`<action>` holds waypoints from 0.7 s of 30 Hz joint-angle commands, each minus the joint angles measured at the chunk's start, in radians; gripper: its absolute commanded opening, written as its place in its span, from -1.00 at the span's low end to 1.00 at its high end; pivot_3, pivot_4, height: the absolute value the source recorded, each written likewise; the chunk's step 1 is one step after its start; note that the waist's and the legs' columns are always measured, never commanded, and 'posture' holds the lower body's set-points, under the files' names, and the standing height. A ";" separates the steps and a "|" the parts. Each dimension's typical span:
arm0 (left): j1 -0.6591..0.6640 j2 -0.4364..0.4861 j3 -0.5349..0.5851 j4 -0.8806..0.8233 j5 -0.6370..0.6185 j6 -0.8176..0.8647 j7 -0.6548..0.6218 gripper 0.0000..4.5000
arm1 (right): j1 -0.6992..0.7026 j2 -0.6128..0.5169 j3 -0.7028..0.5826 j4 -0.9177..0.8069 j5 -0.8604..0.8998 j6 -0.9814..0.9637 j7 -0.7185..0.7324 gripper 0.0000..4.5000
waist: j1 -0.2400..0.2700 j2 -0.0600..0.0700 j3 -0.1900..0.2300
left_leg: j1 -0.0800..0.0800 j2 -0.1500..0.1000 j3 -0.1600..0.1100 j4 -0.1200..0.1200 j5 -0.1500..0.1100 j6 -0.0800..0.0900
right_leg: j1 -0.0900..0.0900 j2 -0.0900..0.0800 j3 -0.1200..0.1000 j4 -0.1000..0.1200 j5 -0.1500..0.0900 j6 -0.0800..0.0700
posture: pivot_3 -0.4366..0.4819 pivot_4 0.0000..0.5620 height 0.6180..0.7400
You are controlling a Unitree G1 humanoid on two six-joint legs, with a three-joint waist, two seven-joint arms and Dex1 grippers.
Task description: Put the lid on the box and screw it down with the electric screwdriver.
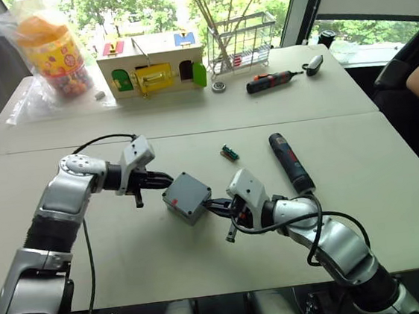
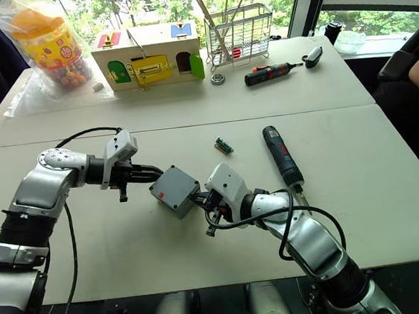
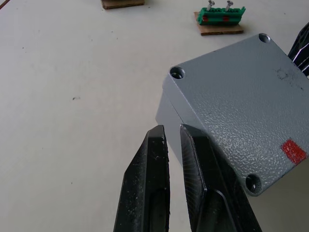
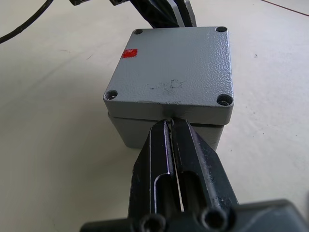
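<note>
The box [image 1: 188, 198] sits at centre frame on the near table [image 1: 394, 205], lid [image 4: 172, 72] already on top, its four corner screw holes empty. The box is turned diamond-wise, one corner toward the bottom of the frame, and a small red sticker [image 4: 129, 53] marks the lid near one corner.

Left gripper [image 1: 168, 181] comes in from the left of the box. In its wrist view the fingers [image 3: 147, 183] are nearly together, a thin gap between them, tips at the box's side wall just under the lid edge and holding nothing.

Right gripper [image 1: 216, 203] comes in from the lower right. Its fingers [image 4: 161, 150] are pressed together with barely a slit, tips butted against the seam where lid meets box. So the box is braced between the two grippers from opposite sides.

The screwdriver [image 1: 291, 163] lies flat on the table to the right of the box, well apart from both grippers. Its long axis runs from upper left to lower right in the frame, with the bit end toward the lower right, near the right arm's cable.

A small green terminal block [image 1: 229, 153] lies between box and screwdriver, a little higher in frame. On the far table: a wooden toy house [image 1: 152, 65], a wire rack [image 1: 241, 43], and a slim black-and-orange screwdriver [image 1: 273, 81].
</note>
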 commanded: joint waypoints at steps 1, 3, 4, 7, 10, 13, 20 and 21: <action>0.005 0.009 0.001 -0.038 -0.008 -0.009 -0.017 -0.80 | -0.016 0.012 0.002 -0.020 0.005 -0.025 -0.002 -0.98 | 0.000 0.000 0.000 | 0.000 0.000 0.000 0.000 0.000 0.000 | 0.000 0.000 0.000 0.000 0.000 0.000 | -0.05 -0.47 0.94; 0.005 0.008 0.000 -0.032 -0.003 -0.013 -0.013 -0.80 | -0.016 0.013 0.003 -0.019 0.008 -0.025 0.001 -0.98 | 0.001 0.000 0.000 | 0.000 0.000 0.000 0.000 0.000 0.000 | 0.000 0.000 0.000 0.000 0.000 0.000 | -0.05 -0.47 0.94; 0.004 0.008 0.000 -0.030 -0.002 -0.015 -0.012 -0.80 | -0.016 0.013 0.003 -0.020 0.009 -0.025 0.002 -0.98 | 0.001 0.000 0.000 | 0.000 0.000 0.000 0.000 0.000 0.000 | 0.000 0.000 0.000 0.000 0.000 0.000 | -0.05 -0.47 0.94; -0.005 -0.001 -0.001 -0.012 0.009 -0.026 0.003 -0.80 | -0.018 0.017 0.005 -0.021 0.012 -0.023 0.003 -0.98 | 0.001 0.000 0.000 | 0.000 0.000 0.000 0.000 0.000 0.000 | 0.000 0.000 0.000 0.000 0.000 0.000 | -0.05 -0.47 0.94; -0.010 -0.008 -0.003 0.001 0.019 -0.037 0.008 -0.80 | -0.019 0.016 0.005 -0.021 0.011 -0.023 0.003 -0.98 | 0.000 0.000 0.000 | 0.000 0.000 0.000 0.000 0.000 0.000 | 0.000 0.000 0.000 0.000 0.000 0.000 | -0.05 -0.47 0.94; -0.013 -0.015 -0.003 0.004 0.019 -0.041 0.014 -0.80 | -0.018 0.015 0.004 -0.023 0.010 -0.021 0.003 -0.98 | 0.000 0.000 0.000 | 0.000 0.000 0.000 0.000 0.000 0.000 | 0.000 0.000 0.000 0.000 0.000 0.000 | -0.05 -0.47 0.94; -0.009 -0.017 -0.001 -0.006 0.011 -0.034 0.015 -0.80 | -0.020 0.012 -0.005 -0.022 0.004 -0.016 -0.008 -0.98 | 0.000 0.000 0.000 | 0.000 0.000 0.000 0.000 0.000 0.000 | 0.000 0.000 0.000 0.000 0.000 0.000 | -0.05 -0.47 0.94; -0.010 -0.020 -0.001 -0.009 0.009 -0.033 0.016 -0.80 | -0.020 0.012 -0.006 -0.023 0.004 -0.015 -0.009 -0.98 | 0.000 0.000 0.000 | 0.000 0.000 0.000 0.000 0.000 0.000 | 0.000 0.000 0.000 0.000 0.000 0.000 | -0.05 -0.47 0.94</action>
